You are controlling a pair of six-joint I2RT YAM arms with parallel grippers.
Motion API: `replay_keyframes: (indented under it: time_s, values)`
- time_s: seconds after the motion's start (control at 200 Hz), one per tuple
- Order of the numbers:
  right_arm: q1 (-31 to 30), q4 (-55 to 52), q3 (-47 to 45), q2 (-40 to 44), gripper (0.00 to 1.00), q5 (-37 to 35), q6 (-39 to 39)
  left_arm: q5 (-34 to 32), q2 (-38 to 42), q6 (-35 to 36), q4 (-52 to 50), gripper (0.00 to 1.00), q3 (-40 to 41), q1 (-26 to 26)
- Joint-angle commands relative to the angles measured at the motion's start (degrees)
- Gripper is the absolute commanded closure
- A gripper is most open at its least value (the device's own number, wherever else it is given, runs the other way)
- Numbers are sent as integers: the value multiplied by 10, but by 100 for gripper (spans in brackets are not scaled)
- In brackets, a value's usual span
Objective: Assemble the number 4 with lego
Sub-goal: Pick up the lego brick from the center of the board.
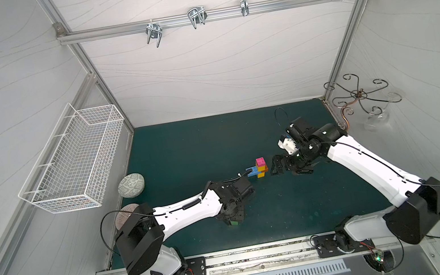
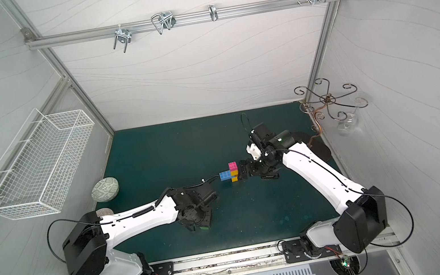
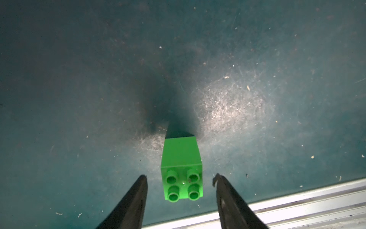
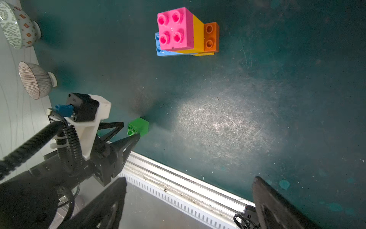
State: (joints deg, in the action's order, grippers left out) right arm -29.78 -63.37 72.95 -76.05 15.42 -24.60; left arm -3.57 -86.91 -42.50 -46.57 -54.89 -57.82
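Note:
The joined lego stands mid-mat in both top views: a pink brick on top, yellow and orange bricks under it, and a blue brick sticking out to the left. A loose green brick stands upright on the mat near the front, studs facing my left wrist camera. My left gripper is open around it, with a gap showing on each side. My right gripper hovers wide open just right of the stack, holding nothing.
Two patterned bowls sit at the mat's left edge. A white wire basket hangs on the left wall. A curly metal hook stand occupies the back right corner. An aluminium rail runs along the front.

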Motion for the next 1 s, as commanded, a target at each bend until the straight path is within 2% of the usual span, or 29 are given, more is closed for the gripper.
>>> replay_keyframes:
  time_s: [0.0,0.805,0.996]
  values:
    - [8,-5,-6,19,1,7,2,3,-19,-7,-18,45,-33,-2]
    - [42,-7,-7,22,1,21,23,14,-50,-13,-28,58,-40,10]
    - [46,-7,-8,23,1,22,24,11,-48,-13,-31,65,-41,10]
